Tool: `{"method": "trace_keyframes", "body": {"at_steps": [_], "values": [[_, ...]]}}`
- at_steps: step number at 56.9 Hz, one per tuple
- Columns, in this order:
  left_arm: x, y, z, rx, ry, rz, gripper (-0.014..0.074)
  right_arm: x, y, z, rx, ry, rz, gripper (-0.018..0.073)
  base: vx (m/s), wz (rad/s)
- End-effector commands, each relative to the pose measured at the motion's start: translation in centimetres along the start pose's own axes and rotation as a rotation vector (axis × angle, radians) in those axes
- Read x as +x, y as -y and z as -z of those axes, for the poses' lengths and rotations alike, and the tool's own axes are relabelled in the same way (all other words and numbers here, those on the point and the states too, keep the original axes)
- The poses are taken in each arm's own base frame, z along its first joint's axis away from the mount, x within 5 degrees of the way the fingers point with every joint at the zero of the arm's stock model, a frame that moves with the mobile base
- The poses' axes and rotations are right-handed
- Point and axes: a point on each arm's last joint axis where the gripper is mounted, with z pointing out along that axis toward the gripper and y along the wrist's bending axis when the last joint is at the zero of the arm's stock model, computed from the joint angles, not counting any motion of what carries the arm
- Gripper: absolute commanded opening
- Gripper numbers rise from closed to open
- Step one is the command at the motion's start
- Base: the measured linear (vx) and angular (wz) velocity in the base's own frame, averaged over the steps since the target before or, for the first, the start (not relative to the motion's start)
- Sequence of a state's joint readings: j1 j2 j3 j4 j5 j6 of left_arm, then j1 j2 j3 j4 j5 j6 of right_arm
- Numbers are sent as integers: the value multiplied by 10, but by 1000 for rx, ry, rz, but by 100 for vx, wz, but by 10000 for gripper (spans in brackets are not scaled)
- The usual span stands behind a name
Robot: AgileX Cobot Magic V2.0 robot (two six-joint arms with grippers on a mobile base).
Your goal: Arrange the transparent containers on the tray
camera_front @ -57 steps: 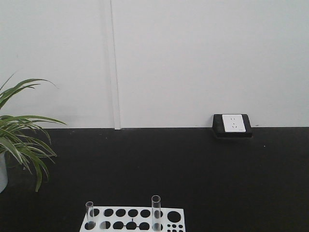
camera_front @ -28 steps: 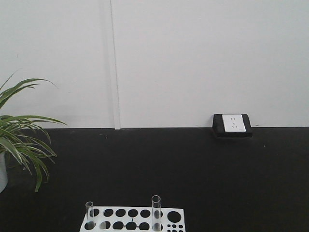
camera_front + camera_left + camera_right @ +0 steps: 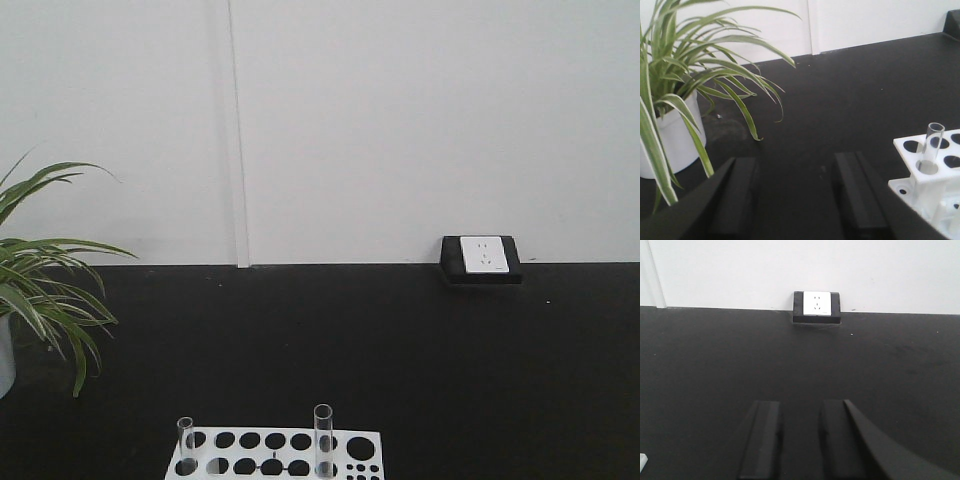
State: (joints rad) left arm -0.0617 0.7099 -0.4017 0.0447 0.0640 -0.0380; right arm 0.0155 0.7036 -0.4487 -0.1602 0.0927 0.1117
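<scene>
Two clear glass test tubes stand upright in a flat white rack (image 3: 270,455) with round holes at the bottom of the front view: a short one (image 3: 186,440) at the rack's left end and a taller one (image 3: 322,438) right of middle. The left wrist view shows the rack's corner (image 3: 935,182) with one test tube (image 3: 931,146) in it. My left gripper (image 3: 797,165) is open over the black table, left of the rack, with nothing between its fingers. My right gripper (image 3: 799,407) is open and empty above bare black table. The yellow tray is out of view.
A green spider plant (image 3: 695,75) in a white pot (image 3: 670,145) stands at the table's left, close to my left gripper. A black box with a white socket (image 3: 482,259) sits against the white wall at the back right.
</scene>
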Motion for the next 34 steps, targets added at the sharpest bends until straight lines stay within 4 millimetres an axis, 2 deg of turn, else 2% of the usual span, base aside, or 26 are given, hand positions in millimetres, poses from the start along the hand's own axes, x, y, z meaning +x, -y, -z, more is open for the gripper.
{"method": "trace_keyframes", "body": {"at_steps": [1,12,24,34], "values": [[-17,0,-7,5,106,32,503,-21,0,3,-4,131,6,379,0,0],[-13,15,-29,88,93,12,481,-21,0,3,-4,131,6,401,0,0],[4,48,-59,233,26,-5,475,-21,0,3,-4,131,6,401,0,0],[18,68,-83,300,34,4,475,-21,0,3,-4,131,6,401,0,0]]}}
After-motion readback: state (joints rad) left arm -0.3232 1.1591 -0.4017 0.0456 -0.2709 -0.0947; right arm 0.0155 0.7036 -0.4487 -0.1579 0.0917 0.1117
